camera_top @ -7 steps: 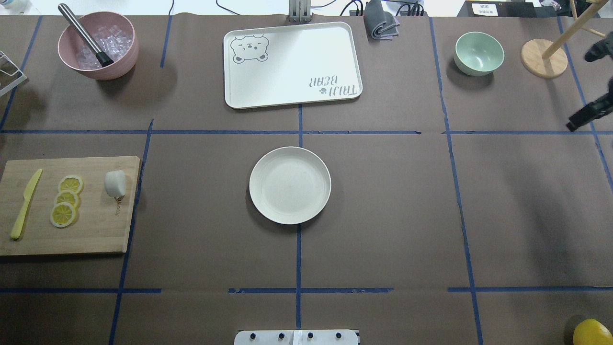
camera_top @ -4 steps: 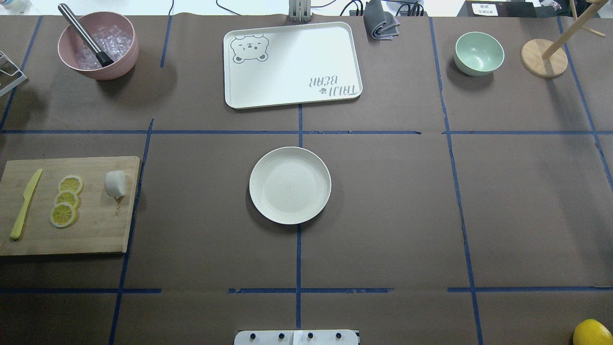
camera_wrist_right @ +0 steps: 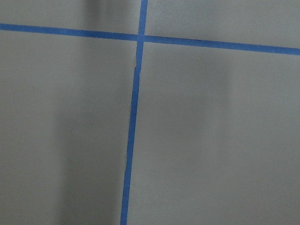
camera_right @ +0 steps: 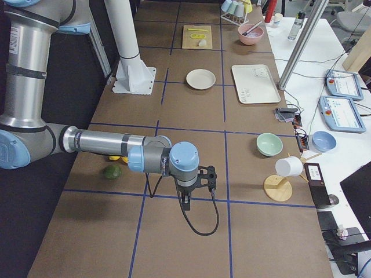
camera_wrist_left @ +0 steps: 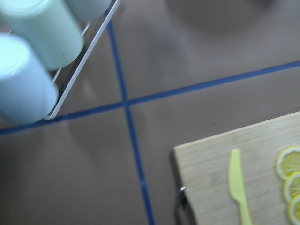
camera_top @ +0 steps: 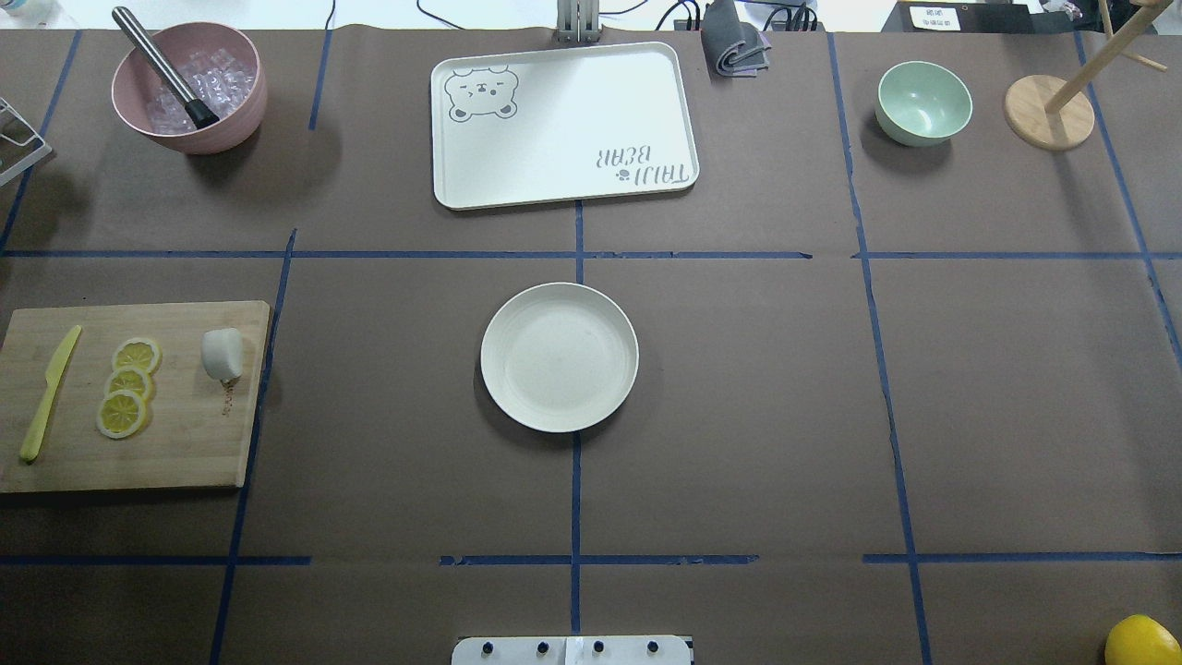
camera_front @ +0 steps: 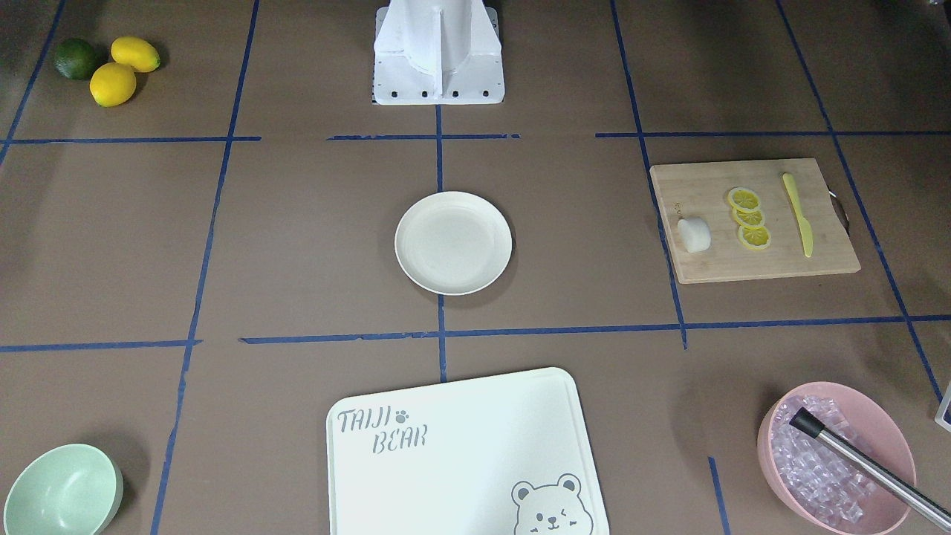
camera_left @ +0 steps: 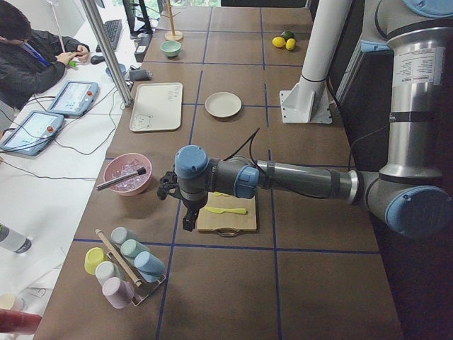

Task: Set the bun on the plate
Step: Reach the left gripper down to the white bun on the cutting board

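The bun is a small white lump lying on the right part of a wooden cutting board, beside three lemon slices. The cream plate sits bare at the table's middle, well apart from the bun. My left gripper hangs over the board's outer end, seen only from the side, and I cannot tell if it is open or shut. My right gripper hovers well above the table's far right end, and its state cannot be told either.
A yellow knife lies on the board's left. A pink bowl of ice with a metal rod, a bear tray, a mint bowl and a wooden stand line the far edge. A cup rack stands near my left gripper.
The dark right gripper that showed at the overhead view's right edge has left that view. Bun, plate and board have not moved.
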Tool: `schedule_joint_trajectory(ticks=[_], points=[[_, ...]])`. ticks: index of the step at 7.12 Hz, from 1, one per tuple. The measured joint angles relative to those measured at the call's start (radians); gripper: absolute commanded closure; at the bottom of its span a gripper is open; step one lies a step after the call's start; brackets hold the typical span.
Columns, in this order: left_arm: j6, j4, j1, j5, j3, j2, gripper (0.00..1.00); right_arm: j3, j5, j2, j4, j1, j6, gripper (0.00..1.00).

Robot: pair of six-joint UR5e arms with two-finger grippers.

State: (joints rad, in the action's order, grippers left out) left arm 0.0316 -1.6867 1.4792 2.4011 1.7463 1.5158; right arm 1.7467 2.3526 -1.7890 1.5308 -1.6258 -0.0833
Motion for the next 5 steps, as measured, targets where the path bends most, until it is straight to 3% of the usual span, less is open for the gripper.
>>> schedule_joint_trajectory(ticks=[1, 3, 5], points=[[-0.079, -0.044, -0.061, 0.013, 0.019, -0.005, 0.00, 0.003, 0.001, -0.002, -0.002, -0.001, 0.011, 0.00], [-0.453, -0.198, -0.235, -0.003, 0.056, -0.005, 0.00, 0.005, 0.002, -0.003, -0.003, -0.002, 0.017, 0.00], [-0.839, -0.358, -0.451, -0.148, 0.068, 0.021, 0.00, 0.005, 0.002, -0.003, -0.003, -0.002, 0.019, 0.00]])
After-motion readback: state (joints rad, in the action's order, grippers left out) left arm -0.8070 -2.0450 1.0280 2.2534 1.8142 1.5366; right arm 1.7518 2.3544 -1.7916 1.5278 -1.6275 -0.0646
